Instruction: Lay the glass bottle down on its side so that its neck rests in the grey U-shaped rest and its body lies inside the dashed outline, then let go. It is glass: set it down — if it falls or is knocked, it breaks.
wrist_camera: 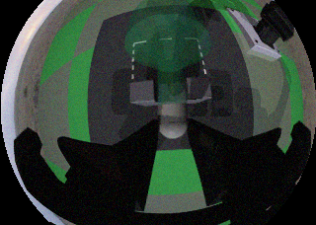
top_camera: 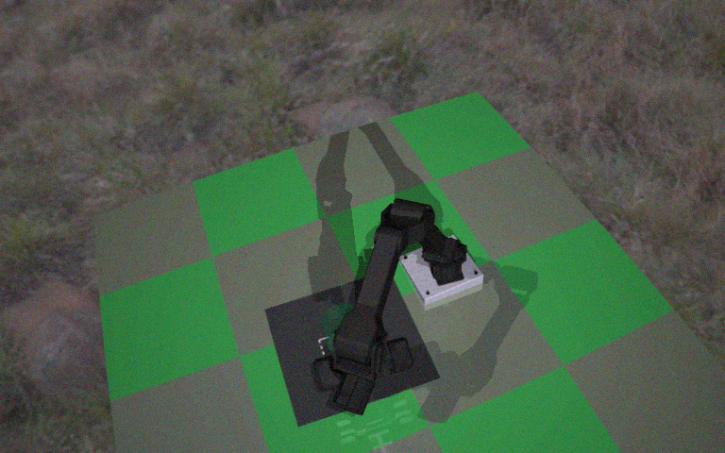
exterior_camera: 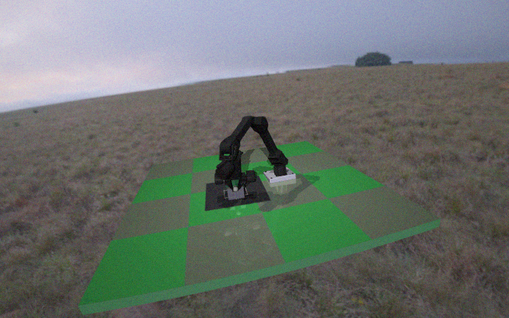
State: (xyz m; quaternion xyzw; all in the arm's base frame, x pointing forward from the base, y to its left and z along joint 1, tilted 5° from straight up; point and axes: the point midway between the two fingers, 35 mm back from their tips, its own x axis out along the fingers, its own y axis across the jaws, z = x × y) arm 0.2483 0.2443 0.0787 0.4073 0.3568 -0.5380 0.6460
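Observation:
The glass bottle [top_camera: 331, 318] [wrist_camera: 168, 49] has a translucent green body and a pale neck end. In the wrist view its body points away from the fingers, over the far part of the dashed outline [top_camera: 323, 339] [wrist_camera: 140, 41]. The neck runs toward the fingers, between the two blocks of the grey U-shaped rest [exterior_camera: 231, 195] [wrist_camera: 142, 91]. My gripper [exterior_camera: 235, 186] [wrist_camera: 173, 124] is shut on the bottle's neck end, just on the near side of the rest. The arm hides the rest and fingertips in the top view. I cannot tell whether neck or body touches anything below.
A dark square mat [top_camera: 285, 336] [exterior_camera: 213, 201] [wrist_camera: 110, 52] lies under the rest and outline. The arm's white base plate [top_camera: 451, 293] [exterior_camera: 283, 179] [wrist_camera: 266, 52] stands beside the mat. The green and brown checkered table top [top_camera: 161, 330] [exterior_camera: 146, 256] surrounds both.

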